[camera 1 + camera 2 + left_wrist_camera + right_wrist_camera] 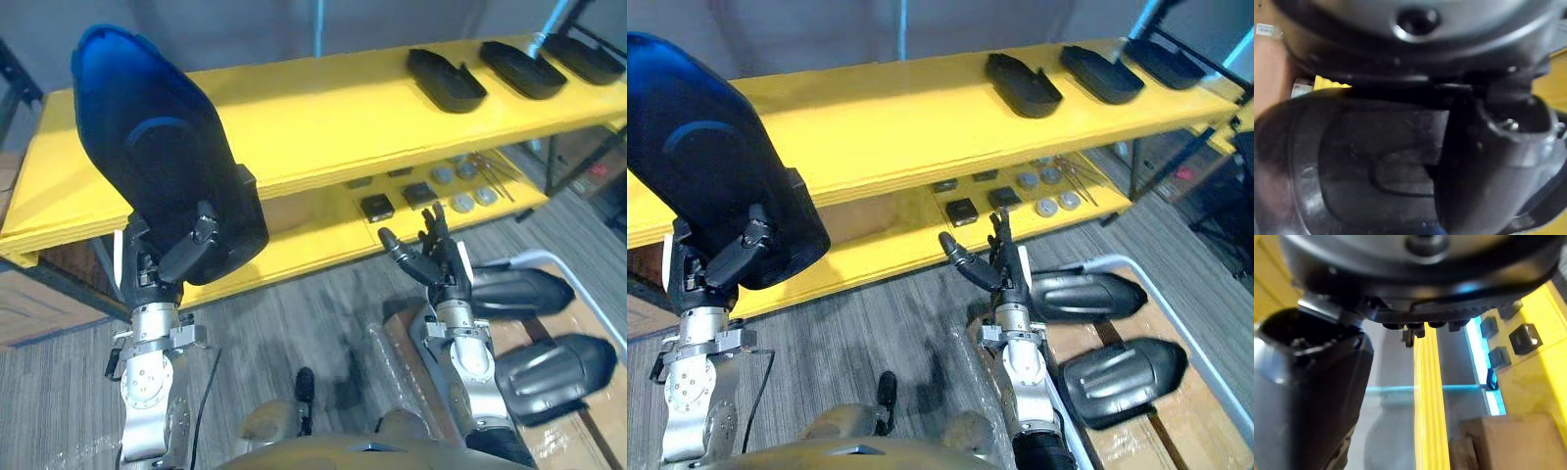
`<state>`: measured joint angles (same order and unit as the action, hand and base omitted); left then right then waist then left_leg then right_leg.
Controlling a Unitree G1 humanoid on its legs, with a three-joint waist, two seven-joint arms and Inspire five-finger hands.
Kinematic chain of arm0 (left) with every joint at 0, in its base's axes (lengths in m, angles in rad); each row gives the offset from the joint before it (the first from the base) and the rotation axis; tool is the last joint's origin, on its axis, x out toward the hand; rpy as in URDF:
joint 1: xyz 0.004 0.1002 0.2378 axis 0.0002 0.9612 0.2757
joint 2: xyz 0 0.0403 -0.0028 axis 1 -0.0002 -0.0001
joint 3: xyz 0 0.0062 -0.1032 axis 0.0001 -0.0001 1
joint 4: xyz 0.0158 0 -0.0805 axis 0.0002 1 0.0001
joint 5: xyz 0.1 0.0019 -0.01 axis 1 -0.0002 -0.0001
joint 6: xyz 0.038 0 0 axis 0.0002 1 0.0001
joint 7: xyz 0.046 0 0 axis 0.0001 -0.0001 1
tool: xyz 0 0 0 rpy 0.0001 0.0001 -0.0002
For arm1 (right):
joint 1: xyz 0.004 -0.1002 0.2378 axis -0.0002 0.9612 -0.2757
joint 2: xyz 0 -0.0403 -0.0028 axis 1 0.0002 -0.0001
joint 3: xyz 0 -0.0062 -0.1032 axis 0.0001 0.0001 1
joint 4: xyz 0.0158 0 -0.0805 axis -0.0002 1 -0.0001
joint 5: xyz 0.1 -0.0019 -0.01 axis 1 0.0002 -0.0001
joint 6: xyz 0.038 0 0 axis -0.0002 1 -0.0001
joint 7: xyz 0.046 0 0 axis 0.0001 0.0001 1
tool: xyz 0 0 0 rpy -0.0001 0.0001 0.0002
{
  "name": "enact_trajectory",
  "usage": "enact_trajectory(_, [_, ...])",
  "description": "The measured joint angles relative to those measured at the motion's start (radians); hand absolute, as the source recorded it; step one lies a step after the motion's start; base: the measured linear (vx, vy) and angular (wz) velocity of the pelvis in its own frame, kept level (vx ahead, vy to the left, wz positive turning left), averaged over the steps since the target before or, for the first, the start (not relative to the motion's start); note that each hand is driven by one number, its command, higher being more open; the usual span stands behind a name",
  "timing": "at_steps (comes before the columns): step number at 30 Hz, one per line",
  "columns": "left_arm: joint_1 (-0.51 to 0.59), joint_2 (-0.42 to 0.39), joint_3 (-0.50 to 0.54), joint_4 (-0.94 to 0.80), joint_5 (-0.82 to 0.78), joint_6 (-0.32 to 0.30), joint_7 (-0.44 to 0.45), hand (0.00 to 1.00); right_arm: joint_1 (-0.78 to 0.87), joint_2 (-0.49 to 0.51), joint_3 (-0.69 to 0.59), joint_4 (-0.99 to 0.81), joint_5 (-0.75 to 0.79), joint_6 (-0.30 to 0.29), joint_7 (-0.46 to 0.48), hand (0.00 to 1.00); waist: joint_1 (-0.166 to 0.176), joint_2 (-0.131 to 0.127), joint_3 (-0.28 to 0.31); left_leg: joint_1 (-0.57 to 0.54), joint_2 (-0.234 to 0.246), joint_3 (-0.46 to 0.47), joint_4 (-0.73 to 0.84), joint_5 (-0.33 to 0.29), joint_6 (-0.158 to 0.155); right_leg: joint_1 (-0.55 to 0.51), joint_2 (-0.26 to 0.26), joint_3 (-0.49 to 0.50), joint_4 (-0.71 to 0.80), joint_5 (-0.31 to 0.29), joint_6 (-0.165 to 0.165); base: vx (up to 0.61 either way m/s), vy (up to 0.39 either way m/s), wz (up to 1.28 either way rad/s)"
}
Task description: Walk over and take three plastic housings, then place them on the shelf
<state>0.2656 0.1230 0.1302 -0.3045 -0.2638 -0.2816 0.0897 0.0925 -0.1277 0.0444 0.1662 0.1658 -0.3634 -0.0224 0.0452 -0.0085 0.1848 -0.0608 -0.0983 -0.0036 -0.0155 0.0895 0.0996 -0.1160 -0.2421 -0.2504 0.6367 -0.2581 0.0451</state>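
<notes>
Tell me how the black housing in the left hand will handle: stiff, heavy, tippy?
Probably stiff: the housing holds its shape though the left hand grips only its lower end. Likely light, since one hand holds it upright. Its glossy curve may slip; flat on the shelf it should rest steady.

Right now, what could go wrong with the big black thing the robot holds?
The housing stands tall above the left hand, which grips only its lower end, so it could tip or slip. It may bump the edge of the shelf. The open right hand hangs near small parts and might knock them.
</notes>
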Motion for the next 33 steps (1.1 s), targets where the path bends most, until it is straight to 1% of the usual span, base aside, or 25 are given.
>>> enact_trajectory(1, [-0.008, 0.005, -0.008, 0.003, 0.0, 0.003, 0.005, 0.0, -0.001, 0.0, 0.004, 0.0, 0.0, -0.001, 0.009, 1.0, -0.002, 0.001, 0.001, -0.002, 0.0, -0.014, 0.005, -0.003, 0.002, -0.018, 0.018, 0.022, -0.042, 0.001, 0.001, 0.12, -0.073, 0.76])
enact_trajectory(2, [-0.028, 0.012, -0.023, 0.023, 0.0, 0.004, 0.011, 0.0, 0.0, -0.001, 0.008, 0.0, 0.0, -0.002, 0.025, 1.0, -0.008, 0.004, 0.003, -0.006, 0.0, -0.053, 0.021, -0.013, 0.003, -0.054, 0.055, 0.087, -0.125, 0.007, 0.011, 0.11, -0.093, 0.98])
enact_trajectory(3, [-0.038, 0.014, -0.048, 0.05, 0.0, 0.005, 0.011, 0.0, 0.002, -0.001, 0.013, 0.0, 0.001, -0.002, 0.038, 1.0, -0.025, 0.007, 0.004, -0.007, -0.001, -0.094, 0.046, -0.029, 0.002, -0.073, 0.086, 0.15, -0.197, 0.022, 0.033, 0.11, -0.1, 1.02])
enact_trajectory(5, [-0.033, 0.014, -0.076, 0.089, 0.0, 0.005, 0.007, 0.0, 0.001, -0.004, 0.024, -0.005, 0.0, -0.002, 0.038, 1.0, -0.027, 0.004, 0.001, 0.0, -0.002, -0.13, 0.084, -0.059, -0.004, -0.086, 0.099, 0.187, -0.282, 0.047, 0.057, 0.13, -0.114, 0.76])
enact_trajectory(8, [0.015, 0.012, -0.09, 0.105, 0.0, 0.008, 0.006, 0.0, -0.014, -0.007, 0.071, -0.022, 0.001, -0.003, 0.039, 1.0, -0.011, -0.013, -0.009, 0.012, -0.007, -0.136, 0.158, -0.122, -0.033, -0.082, 0.098, 0.165, -0.378, 0.122, 0.031, 0.17, -0.14, 0.21])
enact_trajectory(10, [0.025, 0.012, -0.09, 0.104, -0.002, 0.013, 0.006, 0.0, -0.013, -0.007, 0.095, -0.032, 0.0, -0.014, 0.039, 1.0, 0.001, -0.032, -0.021, 0.021, -0.022, -0.136, 0.193, -0.166, -0.047, -0.035, 0.093, 0.156, -0.413, 0.158, 0.009, 0.21, -0.194, 0.07])
enact_trajectory(11, [0.025, 0.011, -0.089, 0.101, -0.006, 0.013, 0.004, 0.0, -0.014, -0.008, 0.107, -0.038, 0.0, -0.017, 0.041, 1.0, 0.008, -0.051, -0.032, 0.015, -0.037, -0.133, 0.224, -0.204, -0.052, 0.004, 0.086, 0.148, -0.44, 0.199, 0.006, 0.22, -0.233, -0.02])
enact_trajectory(12, [0.026, 0.0, -0.082, 0.096, -0.015, 0.014, 0.004, 0.0, -0.027, -0.012, 0.116, -0.039, 0.0, -0.018, 0.046, 1.0, 0.009, -0.042, -0.032, 0.011, -0.021, -0.109, 0.267, -0.254, -0.052, 0.024, 0.087, 0.13, -0.461, 0.266, 0.031, 0.17, -0.191, -0.05])
enact_trajectory(13, [0.027, -0.007, -0.081, 0.096, -0.018, 0.016, 0.005, 0.0, -0.03, -0.015, 0.118, -0.039, 0.0, -0.018, 0.048, 1.0, 0.007, -0.027, -0.035, 0.005, 0.001, -0.094, 0.292, -0.276, -0.056, 0.032, 0.102, 0.122, -0.467, 0.264, 0.026, 0.16, -0.171, -0.06])
enact_trajectory(14, [0.028, -0.015, -0.083, 0.094, -0.018, 0.016, 0.005, 0.0, -0.031, -0.021, 0.122, -0.041, -0.003, -0.02, 0.052, 1.0, 0.003, -0.008, -0.047, -0.012, 0.042, -0.06, 0.33, -0.308, -0.075, 0.035, 0.127, 0.114, -0.475, 0.261, 0.02, 0.13, -0.12, -0.03])
enact_trajectory(16, [0.026, -0.028, -0.083, 0.094, -0.018, 0.016, 0.003, 0.0, -0.031, -0.036, 0.122, -0.042, -0.005, -0.02, 0.054, 1.0, -0.008, 0.013, -0.059, -0.033, 0.082, -0.054, 0.374, -0.334, -0.1, 0.04, 0.161, 0.1, -0.483, 0.255, 0.004, 0.18, -0.125, 0.03])
enact_trajectory(17, [0.027, -0.033, -0.083, 0.094, -0.018, 0.017, 0.003, 0.0, -0.028, -0.042, 0.119, -0.044, -0.002, -0.02, 0.054, 1.0, -0.025, 0.017, -0.06, -0.032, 0.101, -0.054, 0.387, -0.344, -0.111, 0.054, 0.177, 0.086, -0.482, 0.246, -0.01, 0.23, -0.122, 0.12])
enact_trajectory(19, [0.026, -0.033, -0.086, 0.095, -0.017, 0.023, 0.006, 0.0, -0.013, -0.044, 0.098, -0.067, 0.02, -0.02, 0.066, 1.0, -0.044, 0.017, -0.06, -0.007, 0.119, -0.033, 0.402, -0.339, -0.123, 0.082, 0.193, 0.082, -0.482, 0.227, -0.027, 0.19, -0.094, 0.06])
enact_trajectory(20, [0.026, -0.034, -0.086, 0.096, -0.017, 0.023, 0.009, 0.0, -0.004, -0.044, 0.092, -0.082, 0.039, -0.02, 0.071, 1.0, -0.047, 0.018, -0.059, -0.014, 0.121, -0.017, 0.436, -0.338, -0.124, 0.093, 0.193, 0.083, -0.483, 0.215, -0.023, 0.16, -0.072, 0.01])
enact_trajectory(22, [0.014, -0.039, -0.09, 0.101, -0.017, 0.026, 0.017, 0.0, 0.025, -0.045, 0.063, -0.137, 0.056, -0.022, 0.085, 1.0, -0.052, 0.036, -0.05, -0.071, 0.139, 0.032, 0.601, -0.333, -0.134, 0.128, 0.194, 0.079, -0.488, 0.19, -0.023, 0.13, -0.036, 0.06])
enact_trajectory(23, [0.006, -0.045, -0.09, 0.102, -0.017, 0.033, 0.017, 0.0, 0.041, -0.049, 0.049, -0.158, 0.056, -0.032, 0.087, 1.0, -0.055, 0.049, -0.04, -0.115, 0.156, 0.064, 0.717, -0.301, -0.17, 0.167, 0.191, 0.075, -0.507, 0.182, -0.027, 0.13, 0.015, 0.06])
enact_trajectory(24, [0.006, -0.047, -0.091, 0.103, -0.017, 0.038, 0.014, 0.0, 0.055, -0.043, 0.041, -0.164, 0.056, -0.041, 0.09, 1.0, -0.053, 0.049, -0.036, -0.13, 0.176, 0.102, 0.76, -0.321, -0.162, 0.207, 0.178, 0.072, -0.529, 0.178, -0.033, 0.12, 0.018, 0.05])
enact_trajectory(25, [0.007, -0.046, -0.093, 0.103, -0.017, 0.038, 0.012, 0.0, 0.059, -0.042, 0.038, -0.165, 0.056, -0.045, 0.091, 1.0, -0.052, 0.05, -0.037, -0.131, 0.191, 0.117, 0.736, -0.341, -0.159, 0.217, 0.174, 0.071, -0.534, 0.176, -0.035, 0.11, 0.014, 0.01])
enact_trajectory(26, [0.004, -0.046, -0.094, 0.103, -0.017, 0.038, 0.0, 0.0, 0.059, -0.042, 0.027, -0.173, 0.06, -0.046, 0.094, 1.0, -0.054, 0.059, -0.037, -0.132, 0.217, 0.144, 0.643, -0.351, -0.159, 0.229, 0.171, 0.071, -0.549, 0.168, -0.034, 0.1, 0.036, 0.13])
enact_trajectory(27, [-0.002, -0.046, -0.094, 0.103, -0.016, 0.039, -0.017, 0.0, 0.059, -0.04, 0.015, -0.19, 0.082, -0.046, 0.093, 1.0, -0.063, 0.072, -0.037, -0.138, 0.223, 0.138, 0.527, -0.34, -0.163, 0.241, 0.158, 0.071, -0.555, 0.157, -0.019, 0.14, 0.105, 0.17])
enact_trajectory(28, [-0.003, -0.047, -0.094, 0.103, -0.016, 0.039, -0.025, 0.0, 0.059, -0.038, 0.01, -0.196, 0.087, -0.046, 0.088, 1.0, -0.067, 0.074, -0.038, -0.141, 0.218, 0.133, 0.471, -0.324, -0.167, 0.241, 0.146, 0.072, -0.55, 0.151, -0.011, 0.16, 0.19, 0.08])
enact_trajectory(29, [-0.003, -0.047, -0.097, 0.103, -0.011, 0.039, -0.03, 0.0, 0.059, -0.037, 0.002, -0.207, 0.09, -0.046, 0.08, 1.0, -0.069, 0.083, -0.041, -0.13, 0.208, 0.117, 0.356, -0.264, -0.178, 0.237, 0.129, 0.085, -0.534, 0.138, 0.011, 0.17, 0.261, -0.32])
enact_trajectory(30, [-0.001, -0.047, -0.096, 0.103, -0.008, 0.039, -0.028, 0.0, 0.057, -0.047, -0.001, -0.212, 0.11, -0.046, 0.081, 1.0, -0.061, 0.098, -0.043, -0.099, 0.208, 0.122, 0.304, -0.135, -0.168, 0.227, 0.123, 0.117, -0.513, 0.121, 0.036, 0.14, 0.238, -0.51])
enact_trajectory(31, [-0.004, -0.043, -0.092, 0.103, -0.008, 0.041, -0.026, 0.0, 0.057, -0.043, 0.006, -0.212, 0.127, -0.042, 0.082, 1.0, -0.058, 0.095, -0.048, -0.088, 0.198, 0.14, 0.303, -0.139, -0.149, 0.226, 0.116, 0.134, -0.507, 0.118, 0.043, 0.16, 0.225, -0.61])
enact_trajectory(33, [-0.029, -0.038, -0.081, 0.099, -0.008, 0.043, -0.025, 0.0, 0.057, -0.033, 0.024, -0.237, 0.137, -0.04, 0.081, 1.0, -0.058, 0.052, -0.04, -0.076, 0.168, 0.194, 0.288, -0.149, -0.128, 0.204, 0.075, 0.177, -0.506, 0.126, 0.056, 0.17, 0.178, -0.45])
